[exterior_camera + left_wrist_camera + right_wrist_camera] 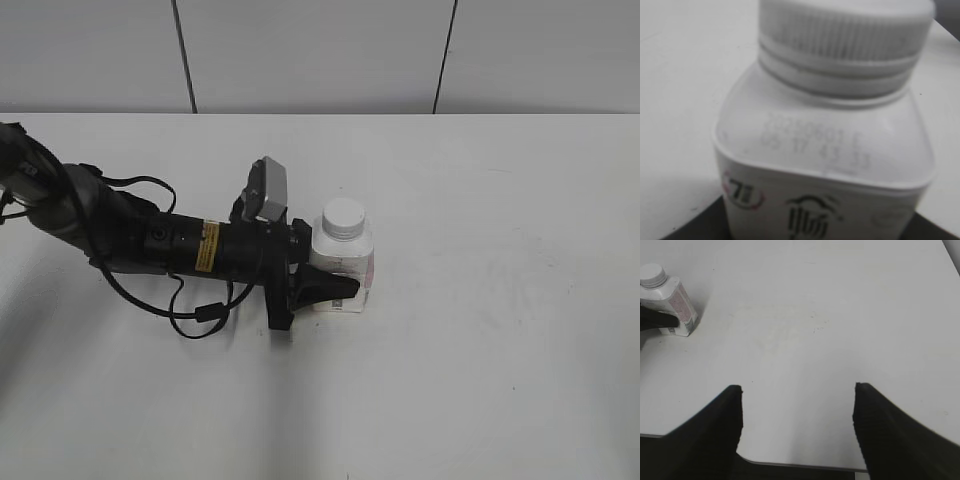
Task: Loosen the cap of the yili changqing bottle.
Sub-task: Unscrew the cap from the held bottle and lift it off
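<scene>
The yili changqing bottle [352, 252] stands upright on the white table, white with a pink and dark label. Its white ribbed cap [343, 217] is on the neck. My left gripper [340, 272] reaches in from the left and is shut on the bottle's body below the shoulders; one black finger lies across the near side. In the left wrist view the bottle [825, 150] and cap [845, 35] fill the frame. My right gripper [797, 387] is open and empty, far from the bottle [679, 307], over the table's near edge. It is out of the exterior view.
The left arm and its looped black cable [190, 310] lie across the left part of the white table [500, 330]. The table's near edge [800, 462] shows just below the right gripper's fingers. A panelled grey wall [320, 50] stands behind the table.
</scene>
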